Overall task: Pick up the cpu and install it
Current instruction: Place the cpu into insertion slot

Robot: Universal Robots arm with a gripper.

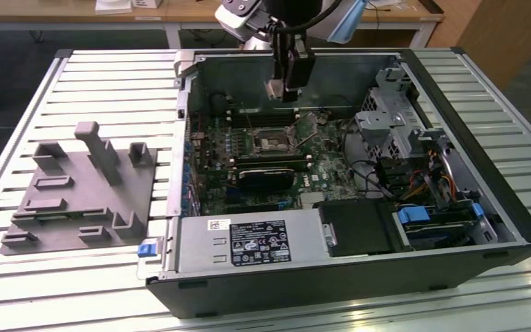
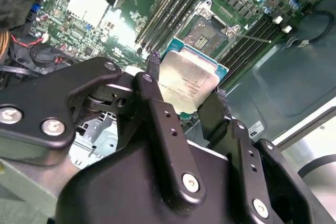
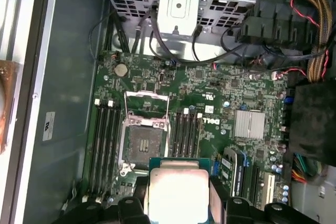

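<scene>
My gripper [image 1: 282,90] hangs over the open computer case, shut on the cpu [image 2: 188,83], a flat square chip with a shiny silver top and a thin green edge. The black fingers [image 2: 157,116] clamp the chip by two opposite sides. In the first wrist view the cpu [image 3: 177,194] is held above the motherboard, a short way off the socket [image 3: 144,145]. The dark square socket [image 1: 272,143] lies open with its metal frame swung up, below and slightly in front of the gripper in the exterior view. The socket [image 2: 208,33] is uncovered beyond the chip in the second wrist view.
Memory slots [image 3: 104,140] flank the socket. A silver heatsink [image 3: 249,124], cable bundles [image 3: 310,35] and a drive cage [image 1: 387,131] crowd the case. A power supply [image 1: 247,242] fills the case front. A grey plastic fixture block [image 1: 81,190] sits on the slatted table at the exterior view's left.
</scene>
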